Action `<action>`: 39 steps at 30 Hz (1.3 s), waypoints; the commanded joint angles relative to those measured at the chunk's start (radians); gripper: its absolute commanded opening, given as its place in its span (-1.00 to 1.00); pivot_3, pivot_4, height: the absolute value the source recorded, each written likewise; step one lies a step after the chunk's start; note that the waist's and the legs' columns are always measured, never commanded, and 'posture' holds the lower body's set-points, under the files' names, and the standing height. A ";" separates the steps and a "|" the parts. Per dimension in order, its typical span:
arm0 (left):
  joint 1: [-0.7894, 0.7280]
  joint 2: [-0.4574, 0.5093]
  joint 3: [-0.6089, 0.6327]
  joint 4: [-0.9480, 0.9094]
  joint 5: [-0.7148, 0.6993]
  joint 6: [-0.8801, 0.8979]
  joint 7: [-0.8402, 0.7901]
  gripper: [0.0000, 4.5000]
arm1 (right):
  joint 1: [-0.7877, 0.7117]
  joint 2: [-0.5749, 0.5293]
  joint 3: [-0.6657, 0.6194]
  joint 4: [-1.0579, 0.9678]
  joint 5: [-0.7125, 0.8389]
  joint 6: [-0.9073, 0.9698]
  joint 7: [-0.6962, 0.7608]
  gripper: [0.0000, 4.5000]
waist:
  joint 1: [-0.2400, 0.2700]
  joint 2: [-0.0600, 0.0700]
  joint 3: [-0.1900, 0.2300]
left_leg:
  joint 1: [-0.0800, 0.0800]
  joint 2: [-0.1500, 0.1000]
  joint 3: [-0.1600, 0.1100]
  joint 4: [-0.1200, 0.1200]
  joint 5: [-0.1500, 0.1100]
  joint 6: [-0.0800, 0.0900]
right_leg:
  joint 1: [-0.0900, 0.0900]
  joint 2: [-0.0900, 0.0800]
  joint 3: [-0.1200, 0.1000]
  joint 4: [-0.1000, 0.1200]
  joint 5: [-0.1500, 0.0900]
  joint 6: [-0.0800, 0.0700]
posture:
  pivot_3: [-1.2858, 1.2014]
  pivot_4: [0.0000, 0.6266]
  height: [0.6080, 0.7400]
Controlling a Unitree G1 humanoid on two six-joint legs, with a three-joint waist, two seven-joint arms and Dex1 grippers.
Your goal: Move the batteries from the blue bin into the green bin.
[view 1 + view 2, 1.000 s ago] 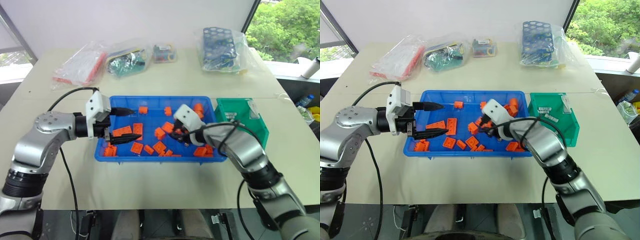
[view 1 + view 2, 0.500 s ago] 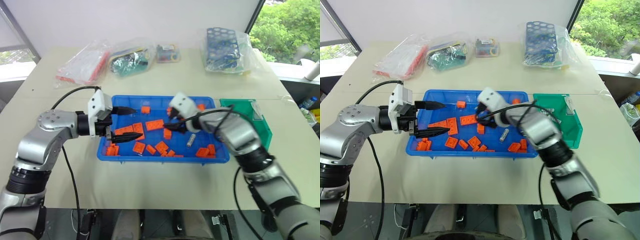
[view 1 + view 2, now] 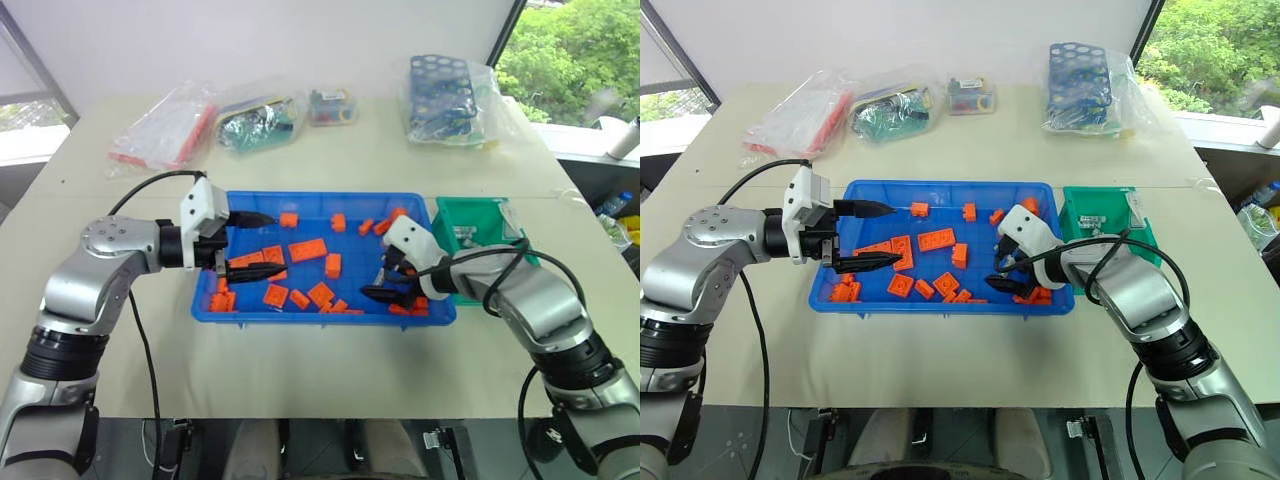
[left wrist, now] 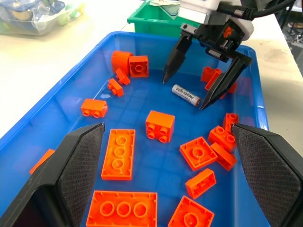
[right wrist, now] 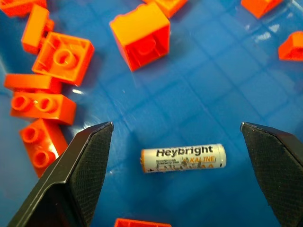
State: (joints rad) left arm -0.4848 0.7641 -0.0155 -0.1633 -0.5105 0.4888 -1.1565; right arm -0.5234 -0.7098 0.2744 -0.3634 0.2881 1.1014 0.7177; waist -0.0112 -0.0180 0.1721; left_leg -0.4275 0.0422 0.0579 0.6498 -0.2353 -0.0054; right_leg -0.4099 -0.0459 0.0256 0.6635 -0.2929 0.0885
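Right gripper (image 4: pixel 199 92) swung over, now wide | battery (image 5: pixel 183 158): pale silver cylinder, lying flat | left gripper (image 3: pixel 885 236) wide

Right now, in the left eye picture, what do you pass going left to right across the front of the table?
Left hand → blue bin with orange bricks → right hand, open above a battery → green bin.

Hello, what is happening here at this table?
The robot is sorting batteries out of orange bricks. Its right tool hangs open over one battery lying on the floor of the blue bin, not gripping it. The left tool hovers open at the bin's other end. The green bin stands beside.
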 commanded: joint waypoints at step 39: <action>-0.099 0.014 0.024 0.184 0.048 -0.094 -0.045 1.00 | -0.038 -0.285 -0.432 0.421 0.040 -0.158 0.072 0.98 | -0.006 0.000 0.000 | 0.001 -0.001 0.001 -0.001 0.000 0.000 | 0.000 0.001 0.000 -0.001 0.000 0.000 | 0.03 -0.52 0.99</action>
State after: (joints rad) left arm -0.5640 0.7725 -0.0121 0.0103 -0.4704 0.4203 -1.1940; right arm -0.5389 -0.9664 -0.1307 0.0550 0.3340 0.9644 0.7859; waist -0.0168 -0.0182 0.1719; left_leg -0.4269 0.0416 0.0588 0.6493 -0.2353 -0.0052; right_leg -0.4094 -0.0453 0.0260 0.6628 -0.2928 0.0888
